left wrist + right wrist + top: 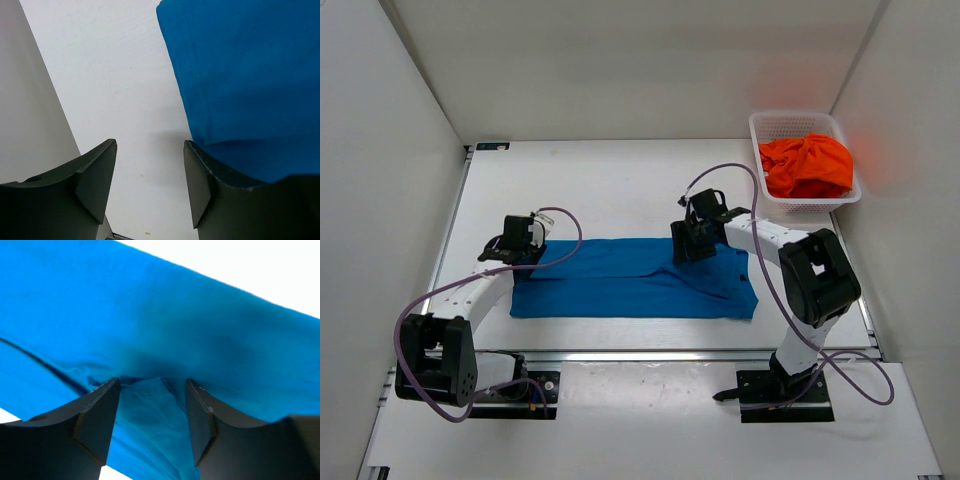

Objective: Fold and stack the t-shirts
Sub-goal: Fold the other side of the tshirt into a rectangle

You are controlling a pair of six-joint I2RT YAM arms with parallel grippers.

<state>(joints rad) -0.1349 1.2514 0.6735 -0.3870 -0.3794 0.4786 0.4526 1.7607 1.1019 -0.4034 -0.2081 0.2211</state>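
The blue shirt [630, 285] is laid as a long flat band mid-table; an orange shirt [807, 165] is bunched in the basket [790, 125] at the far right. The left gripper [150, 185] is held wide open and empty beside the band's left end. The right gripper [152, 422] is likewise open and empty over a crease. All layers should be pinched before lifting, so the fold stays square.

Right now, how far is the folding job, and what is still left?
Done: the blue shirt lies on the table as a long folded band. In hand: the left gripper, open, sits at its left edge; the right gripper, open, is over its right part. Left: finishing this fold, then the orange shirt, crumpled in the basket. No stack yet.
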